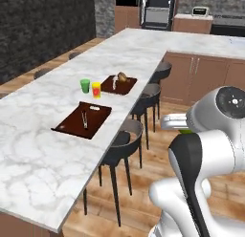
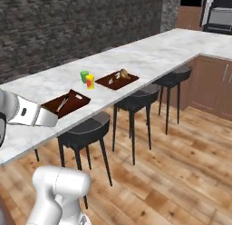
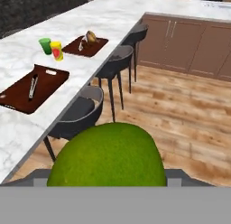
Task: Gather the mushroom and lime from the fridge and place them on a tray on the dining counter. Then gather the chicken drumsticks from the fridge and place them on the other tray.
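Note:
A green lime [image 3: 108,157] sits large at the bottom of the hand view, with my gripper [image 3: 108,175] shut on it; a sliver of the lime [image 1: 185,131] peeks out under the hand in the left base view. The hand hangs in the air off the counter, above the stools. Two dark brown trays lie on the white marble dining counter [image 1: 43,150]. The far tray [image 1: 125,87] carries the brown mushroom [image 1: 122,77]. The near tray [image 1: 72,123] holds a metal utensil [image 1: 85,119]. The chicken drumsticks are out of view.
A green cup [image 1: 85,85] and a yellow cup [image 1: 96,90] stand between the trays. Several dark stools [image 1: 125,138] line the counter's edge over a wooden floor. Brown cabinets [image 1: 201,78] run along the right under the counter's return.

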Available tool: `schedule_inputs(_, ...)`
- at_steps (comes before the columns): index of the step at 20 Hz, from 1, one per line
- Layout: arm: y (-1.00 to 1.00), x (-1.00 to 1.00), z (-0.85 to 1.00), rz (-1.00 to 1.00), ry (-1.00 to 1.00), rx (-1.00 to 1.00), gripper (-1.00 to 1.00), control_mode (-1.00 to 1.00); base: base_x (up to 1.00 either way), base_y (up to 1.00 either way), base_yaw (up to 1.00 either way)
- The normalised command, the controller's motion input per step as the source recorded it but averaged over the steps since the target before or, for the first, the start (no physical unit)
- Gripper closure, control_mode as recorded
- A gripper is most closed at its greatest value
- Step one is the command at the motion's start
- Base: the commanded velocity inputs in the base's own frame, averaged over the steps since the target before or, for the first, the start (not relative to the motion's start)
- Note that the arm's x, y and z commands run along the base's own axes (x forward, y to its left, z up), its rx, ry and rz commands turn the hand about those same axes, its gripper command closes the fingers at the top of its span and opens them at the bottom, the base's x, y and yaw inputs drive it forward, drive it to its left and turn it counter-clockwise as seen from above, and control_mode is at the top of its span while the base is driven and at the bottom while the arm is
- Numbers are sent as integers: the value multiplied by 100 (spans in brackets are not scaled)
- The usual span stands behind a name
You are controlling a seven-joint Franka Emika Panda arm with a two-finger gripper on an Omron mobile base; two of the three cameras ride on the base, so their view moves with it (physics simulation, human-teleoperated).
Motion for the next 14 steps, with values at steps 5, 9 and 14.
schedule_inputs(5, 0, 0, 0, 0, 0, 0, 100, 100, 4, -25, 46)
schedule_inputs(9, 0, 0, 0, 0, 0, 0, 100, 100, 19, -30, 44)
schedule_inputs(14, 0, 0, 0, 0, 0, 0, 100, 100, 30, -31, 44)
